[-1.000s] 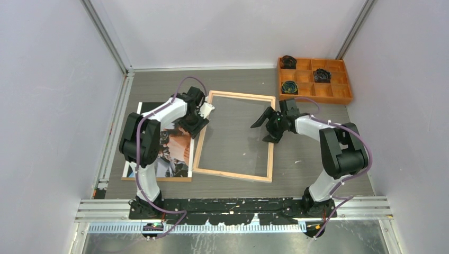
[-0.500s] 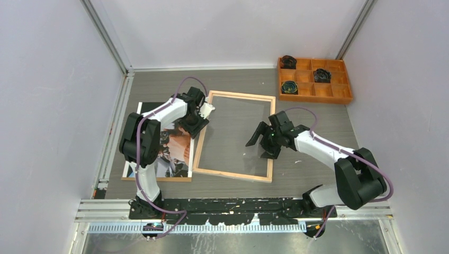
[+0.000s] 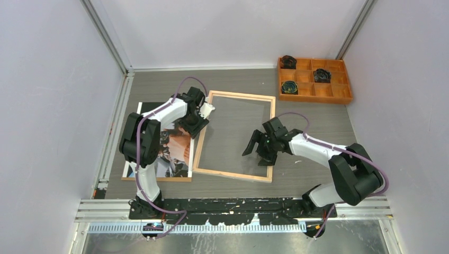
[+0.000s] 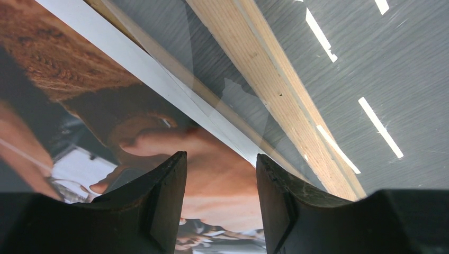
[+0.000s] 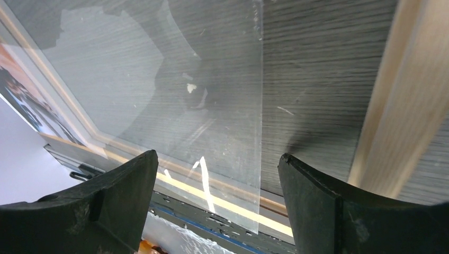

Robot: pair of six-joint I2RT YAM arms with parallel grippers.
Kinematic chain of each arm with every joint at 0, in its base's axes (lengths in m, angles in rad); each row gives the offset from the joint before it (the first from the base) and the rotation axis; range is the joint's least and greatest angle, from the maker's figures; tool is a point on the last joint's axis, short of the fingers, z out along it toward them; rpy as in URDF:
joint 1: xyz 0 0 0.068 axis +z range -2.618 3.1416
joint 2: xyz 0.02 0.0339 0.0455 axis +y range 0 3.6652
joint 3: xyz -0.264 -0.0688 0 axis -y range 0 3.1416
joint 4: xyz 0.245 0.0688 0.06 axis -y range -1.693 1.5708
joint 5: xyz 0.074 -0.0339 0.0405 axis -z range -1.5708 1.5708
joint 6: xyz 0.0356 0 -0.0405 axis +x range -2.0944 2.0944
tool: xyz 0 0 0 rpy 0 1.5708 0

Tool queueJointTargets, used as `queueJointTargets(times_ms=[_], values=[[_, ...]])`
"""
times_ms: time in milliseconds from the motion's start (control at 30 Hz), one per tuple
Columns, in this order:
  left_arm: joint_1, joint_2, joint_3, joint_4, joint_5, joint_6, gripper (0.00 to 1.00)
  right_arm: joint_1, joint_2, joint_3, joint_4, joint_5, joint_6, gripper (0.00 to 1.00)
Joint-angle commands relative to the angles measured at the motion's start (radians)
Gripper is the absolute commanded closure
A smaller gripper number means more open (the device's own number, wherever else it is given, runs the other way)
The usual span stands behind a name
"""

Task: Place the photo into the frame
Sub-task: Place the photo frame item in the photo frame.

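Left gripper (image 4: 221, 165) half spread over photo (image 4: 79, 95) edge, by frame (image 4: 265, 79) left rail. Right gripper (image 5: 217, 174) spread wide above clear sheet (image 5: 159, 79) on frame, lower right.

Orange compartment tray (image 3: 317, 99) at the table's (image 3: 159, 87) far right corner, dark round items (image 3: 289, 87) in three compartments; a clear sheet (image 5: 212, 95) lies flat

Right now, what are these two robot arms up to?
They are framing a photo. The frame lies back-up with a clear sheet on top of it. The photo lies picture-up beside it, not yet in. The left gripper is open over the photo's edge; the right gripper hangs open over the sheet.
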State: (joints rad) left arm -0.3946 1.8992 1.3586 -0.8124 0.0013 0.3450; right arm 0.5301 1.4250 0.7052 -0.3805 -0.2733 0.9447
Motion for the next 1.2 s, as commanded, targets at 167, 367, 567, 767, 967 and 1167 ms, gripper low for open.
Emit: queueJointTargets(times_ms=[167,367,567,767,967,1167], values=[[-0.006,-0.005,0.014,-0.002,0.006,0.008,0.48,0.028,-0.01,-0.089,0.214,-0.005,0.046,0.15],[-0.01,0.0,0.017,-0.004,0.006,0.006,0.48,0.027,-0.009,-0.155,0.41,-0.037,0.11,0.18],[-0.013,0.005,0.017,-0.006,-0.021,0.01,0.48,0.026,-0.09,-0.219,0.585,-0.018,0.159,0.21],[-0.018,0.01,0.017,-0.009,-0.016,0.011,0.48,0.026,-0.123,-0.312,0.809,-0.003,0.226,0.21],[-0.02,0.024,0.017,-0.011,-0.014,0.015,0.48,0.027,-0.04,-0.334,0.984,-0.058,0.3,0.23],[-0.02,0.021,0.016,-0.013,-0.009,0.023,0.48,0.026,0.048,-0.345,1.153,-0.088,0.369,0.24]])
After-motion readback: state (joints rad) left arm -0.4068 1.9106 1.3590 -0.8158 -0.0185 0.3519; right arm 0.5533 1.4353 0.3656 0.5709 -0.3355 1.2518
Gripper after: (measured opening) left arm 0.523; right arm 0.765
